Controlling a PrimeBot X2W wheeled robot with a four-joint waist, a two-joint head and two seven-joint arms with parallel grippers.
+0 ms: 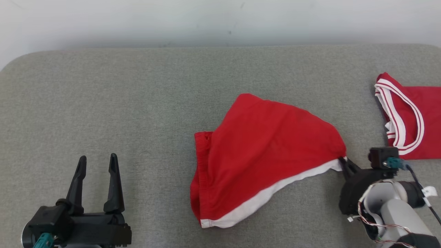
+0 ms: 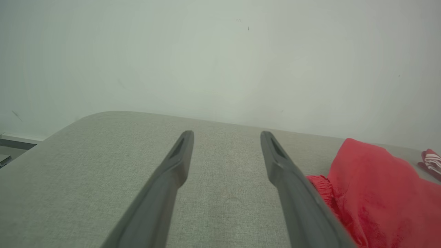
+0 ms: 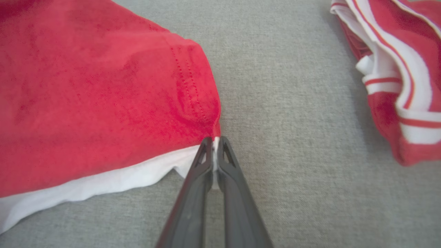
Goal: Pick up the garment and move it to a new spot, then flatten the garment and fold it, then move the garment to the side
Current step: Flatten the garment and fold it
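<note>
Two red pieces lie on the table (image 1: 103,86): the garment (image 1: 265,144), right of the middle and reaching toward the near edge, and a striped cloth (image 1: 410,117) at the right edge, apart from it. The right claw (image 1: 344,160) is pressed together on the garment's right corner, pinching the white hem (image 1: 262,198) just where it meets the red. Little cloth sits between the tips. The left claw (image 1: 98,158) stands spread over bare table by the near-left corner, holding nothing.

Judging by this, flattening is the step in hand. So thin a bite on a hem could slip, so a short, gentle tug seems wise, just enough to straighten the corner before letting it go. Pushing inward would likely bunch it and make flattening harder. The left claw could take a second corner.

No brand, label or writing can be read on either piece.
</note>
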